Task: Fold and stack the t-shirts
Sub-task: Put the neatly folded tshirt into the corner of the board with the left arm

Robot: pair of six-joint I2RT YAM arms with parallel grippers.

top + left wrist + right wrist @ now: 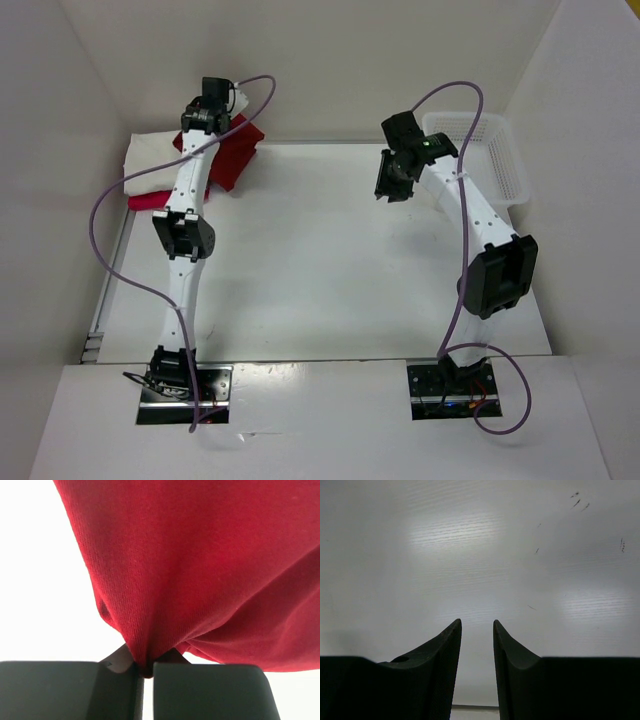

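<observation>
Left arm: stretched out to the far left corner of the table (320,260), wrist right over the red cloth.
Left gripper (144,670): here's the grip, fingers (65,690) pressed together on a pinched fold of the dark red t-shirt (200,570), with only a sliver of gap between them.
Dark red t-shirt, wrist view: the cloth fans up and out from the pinch and fills most of the view, with creases running into the grip point.
Dark red t-shirt, top view: it sits at the far left corner (240,150), spread under and to the right of the left gripper (212,105). Part of it hangs clear of the table.
Cream white t-shirt (150,160): a folded pad just left of the red one, the two touching under the arm.
Magenta-pink t-shirt (145,202): only an edge peeks out beneath the cream white one, at the near side of the pile.
Right arm: bent up on the right side, wrist held above the far right part of the table.
Right gripper (477,630): fingers (440,655) apart with a narrow gap, nothing between them and nothing touched.
Right gripper, top view: it hangs in the air (390,185), well apart from the shirts.
Right wrist view: a plain white surface with a few dark scuffs; wall or table, I cannot tell.
Basket (500,160): white lattice, at the far right corner behind the right arm.
</observation>
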